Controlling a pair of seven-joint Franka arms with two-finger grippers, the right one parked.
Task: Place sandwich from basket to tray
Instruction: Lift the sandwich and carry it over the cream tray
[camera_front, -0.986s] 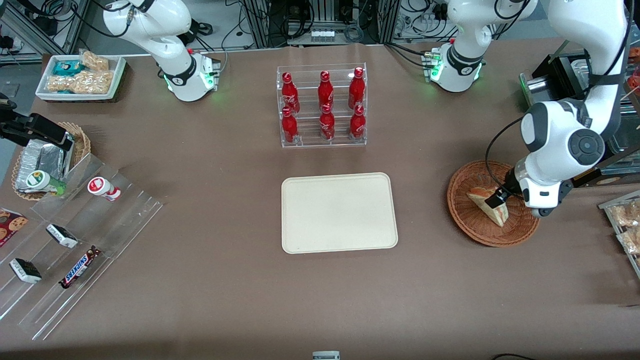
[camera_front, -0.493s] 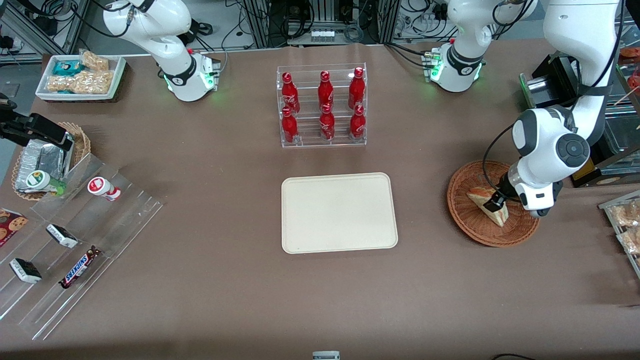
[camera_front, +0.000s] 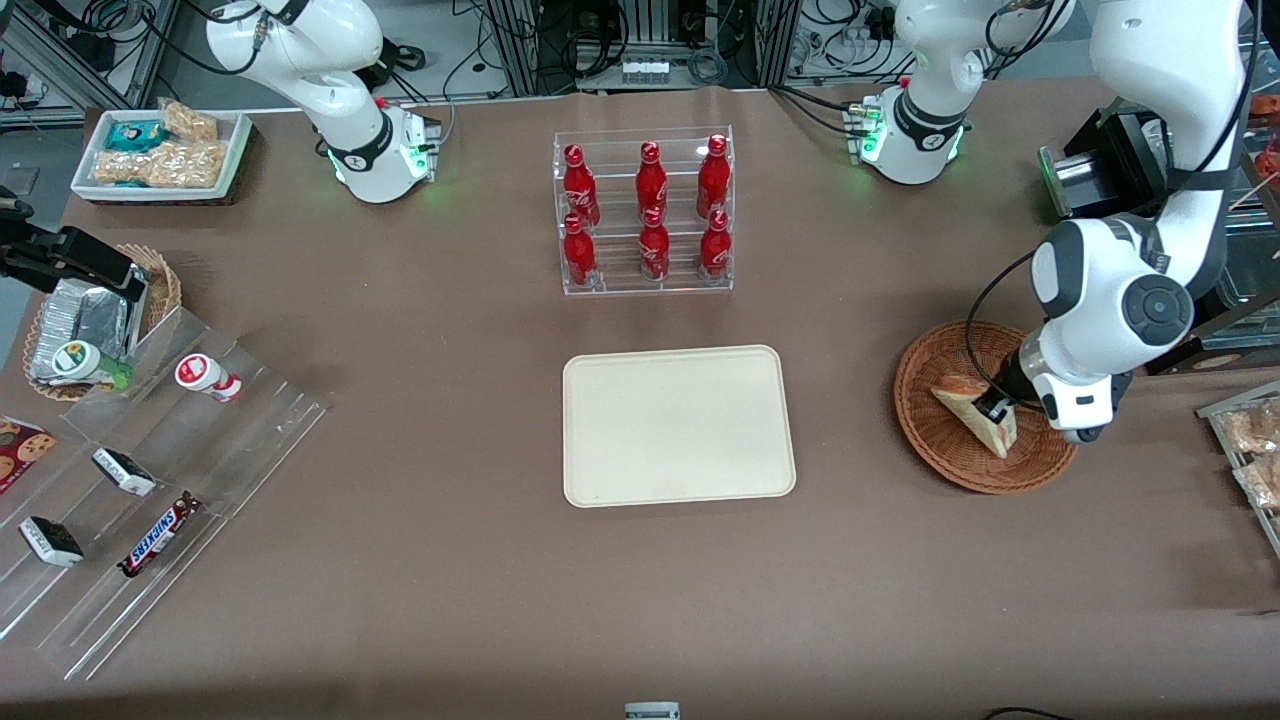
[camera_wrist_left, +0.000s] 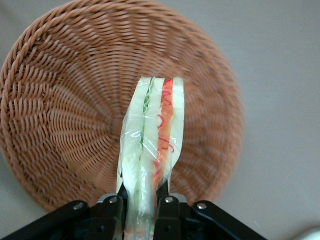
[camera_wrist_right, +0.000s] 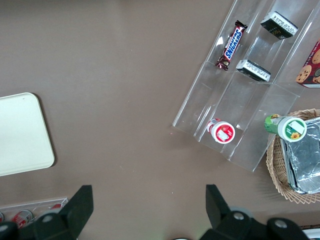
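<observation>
One sandwich (camera_front: 975, 412) stands on edge in the round wicker basket (camera_front: 935, 440) toward my working arm's end of the bench (camera_front: 440, 580), and my hand (camera_front: 993, 408) has it by one end. In my wrist view the two black fingers (camera_wrist_left: 113, 212) are pressed against the wrapped bread on either side, closed to the width of the wedge, with the sandwich (camera_wrist_left: 150, 150) running away from them over the woven floor of the basket (camera_wrist_left: 60, 125); green filling shows along one layer of the cut edge and red-orange along the next. Whether the wedge touches the weave or hangs just above it I cannot tell. The cream tray (camera_front: 678, 426) lies flat at the middle of the bench, well apart from the basket, nothing on it. A clear rack of red bottles (camera_front: 645, 212) stands farther from the front camera than the tray.
</observation>
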